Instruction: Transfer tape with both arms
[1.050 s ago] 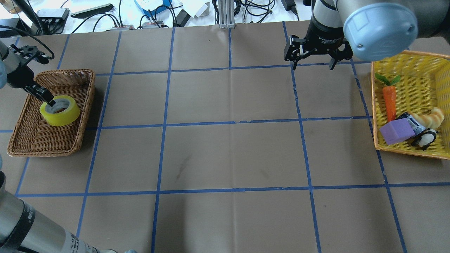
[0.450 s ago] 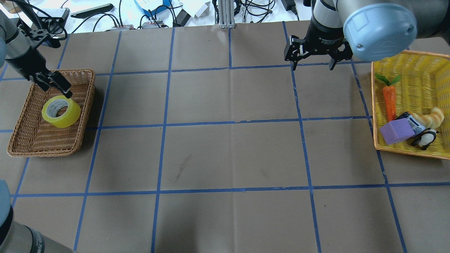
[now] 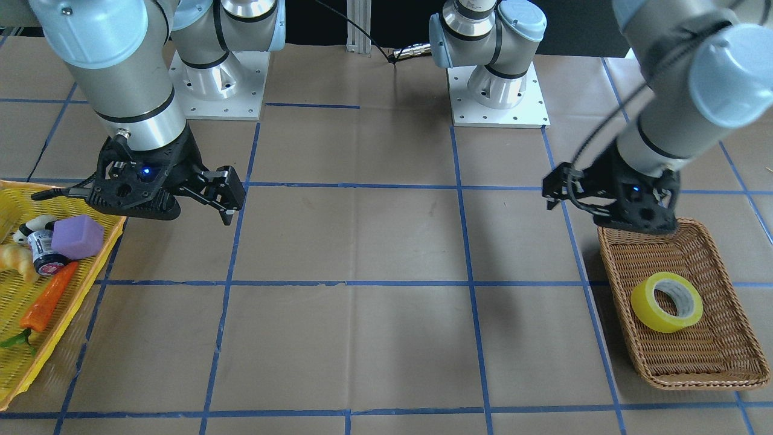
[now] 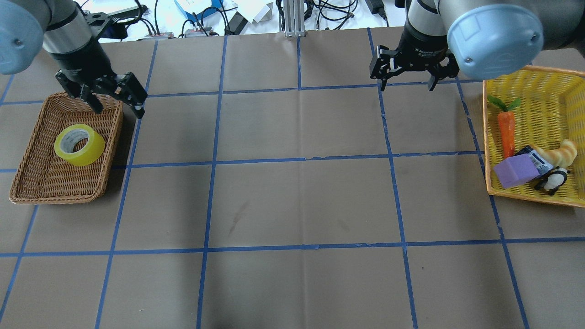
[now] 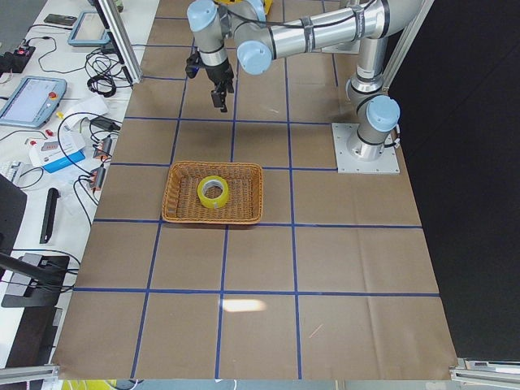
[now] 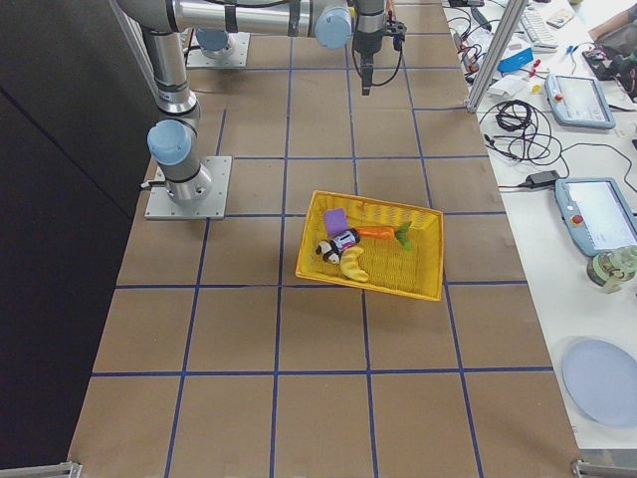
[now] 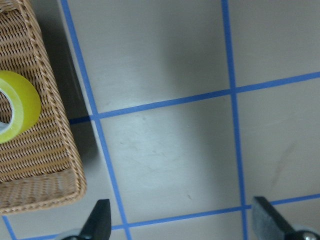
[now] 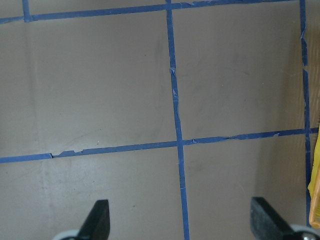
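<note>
While the glossy yellow tape (image 4: 91, 149) ring sits in the brown woven wicker basket (image 4: 59, 197), left gripper (image 4: 117, 108) hangs above its far corner, fingers apart, empty. Right gripper (image 4: 406, 85) likewise spread. Table (image 4: 297, 201): matte brown paper, blue grid lines.

yellow basket (image 4: 544, 91) holds carrot (image 4: 506, 132), purple block (image 4: 516, 170), croissant (image 4: 560, 154); brown wicker basket (image 4: 45, 183) sits well apart.

Nothing can be read anywhere; the white lettering on the black body of the right tool (image 4: 407, 86) is too small.
</note>
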